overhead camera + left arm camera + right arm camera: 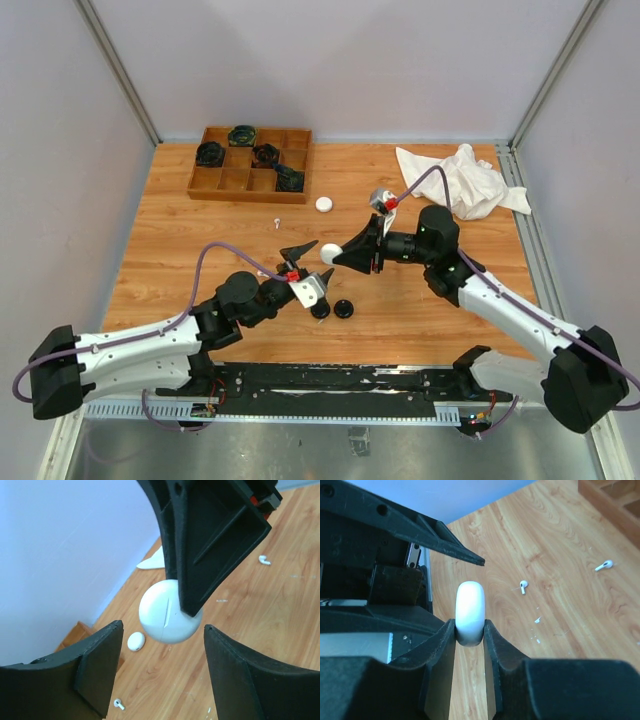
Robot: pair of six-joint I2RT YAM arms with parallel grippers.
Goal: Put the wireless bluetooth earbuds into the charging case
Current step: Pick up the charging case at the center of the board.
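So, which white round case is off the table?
The held case, pinched by the right gripper; the loose case lies on the table near the tray.

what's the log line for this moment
right fingers shut on white case | left fingers open, not touching it | earbuds loose on table

- White charging case: right part hidden behind a black finger, centre of left wrist view.
- Earbud, upper centre of top view: too small to make out.
- Wooden tray: cut off at right wrist view's upper right corner.
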